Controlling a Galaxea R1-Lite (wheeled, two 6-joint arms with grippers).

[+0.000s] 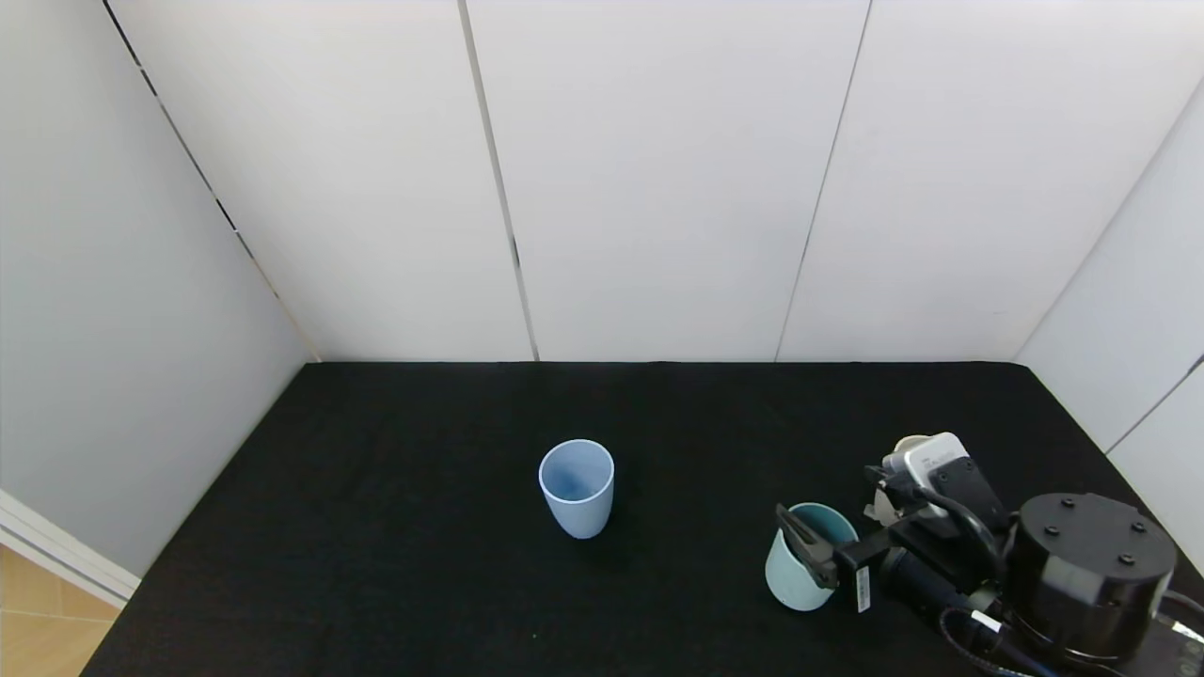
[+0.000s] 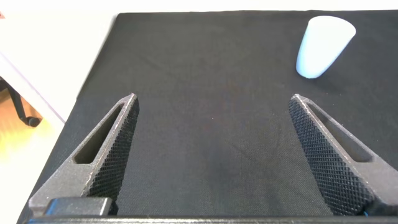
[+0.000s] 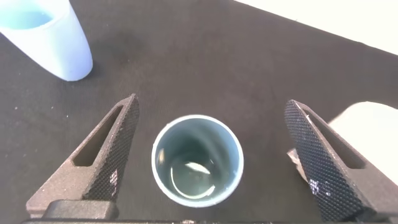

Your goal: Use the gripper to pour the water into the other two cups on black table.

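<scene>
The right hand point(image 3: 208, 155) hangs open around the upright teal cup point(image 3: 198, 160) holding what looks like water point(image 3: 189, 174), left of it the light blue cup point(image 1: 576, 487) on the black counter point(image 1: 395, 527), the cream cup point(image 1: 908, 444) mostly hidden just beyond it.

Black table point(image 1: 395, 527) bearing upright light blue cup point(image 1: 577, 487), teal cup point(image 1: 800, 568), partly hidden cream cup point(image 1: 909, 442).

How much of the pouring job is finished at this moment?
Little looks done. The right gripper is open, straddling the upright teal-green tumbler, whose bottom shows a glint of water. Both pours remain: the light blue tumbler stands alone mid-table, and the cream-beige cup is mostly hidden behind the arm.
</scene>
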